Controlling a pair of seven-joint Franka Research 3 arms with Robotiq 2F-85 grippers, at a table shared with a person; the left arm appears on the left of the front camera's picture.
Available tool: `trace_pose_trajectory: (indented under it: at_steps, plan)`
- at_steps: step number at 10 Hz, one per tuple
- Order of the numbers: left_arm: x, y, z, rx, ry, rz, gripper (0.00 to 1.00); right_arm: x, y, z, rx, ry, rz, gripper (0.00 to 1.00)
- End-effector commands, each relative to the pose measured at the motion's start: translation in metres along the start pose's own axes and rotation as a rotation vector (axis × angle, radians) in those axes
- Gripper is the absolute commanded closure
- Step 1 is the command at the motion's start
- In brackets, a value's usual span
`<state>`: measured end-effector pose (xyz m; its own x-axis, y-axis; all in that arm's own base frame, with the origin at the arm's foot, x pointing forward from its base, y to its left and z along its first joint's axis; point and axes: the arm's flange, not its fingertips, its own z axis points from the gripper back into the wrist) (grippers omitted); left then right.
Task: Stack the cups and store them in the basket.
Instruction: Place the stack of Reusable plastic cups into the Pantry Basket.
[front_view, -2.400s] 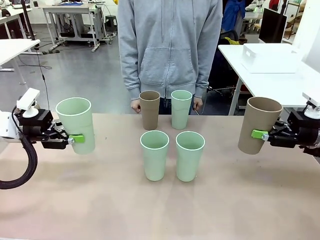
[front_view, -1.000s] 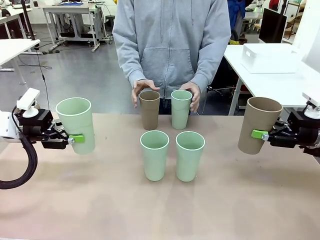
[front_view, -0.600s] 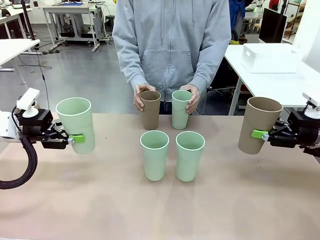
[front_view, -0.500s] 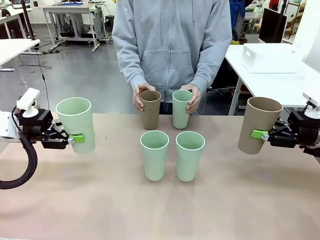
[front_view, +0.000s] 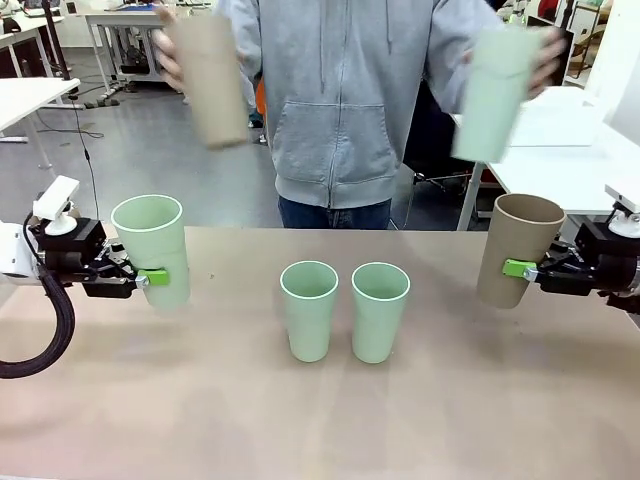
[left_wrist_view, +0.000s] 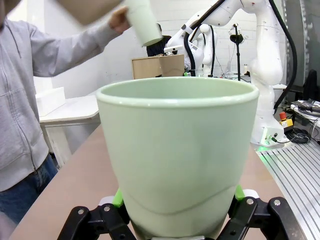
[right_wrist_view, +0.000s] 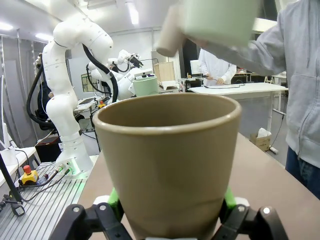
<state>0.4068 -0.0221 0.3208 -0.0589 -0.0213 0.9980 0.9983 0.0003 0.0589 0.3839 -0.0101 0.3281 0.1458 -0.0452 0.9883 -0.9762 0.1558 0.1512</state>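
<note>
1. The left claw (front_view: 150, 277) is clamped on an upright matte mint cup (front_view: 152, 248); the right claw (front_view: 515, 269) grips a tan cup (front_view: 518, 248).
2. The person (front_view: 335, 110) holds aloft a raised tan cup (front_view: 210, 80) and a raised mint cup (front_view: 492, 92), both motion-blurred.
3. Two smooth tapered cups, the left tumbler (front_view: 309, 310) and the right tumbler (front_view: 380, 312), stand mid-surface (front_view: 320, 420).
4. The white basket (front_view: 565, 120) sits on a far table, partly hidden.

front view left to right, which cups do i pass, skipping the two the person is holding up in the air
held mint cup in the left gripper → left standing mint cup → right standing mint cup → tan cup in the right gripper
</note>
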Motion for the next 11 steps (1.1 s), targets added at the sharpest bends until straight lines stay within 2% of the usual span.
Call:
trace_pose_trajectory:
  at_steps: [1,11]
  plan:
    - [0.0025,0.0004,0.0,0.0,0.001,-0.008,0.15,0.0021,0.0003,0.0002,-0.001,0.0,0.006,0.14]
    - [0.0025,0.0004,0.0,0.0,0.001,-0.008,0.15,0.0021,0.0003,0.0002,-0.001,0.0,0.006,0.14]
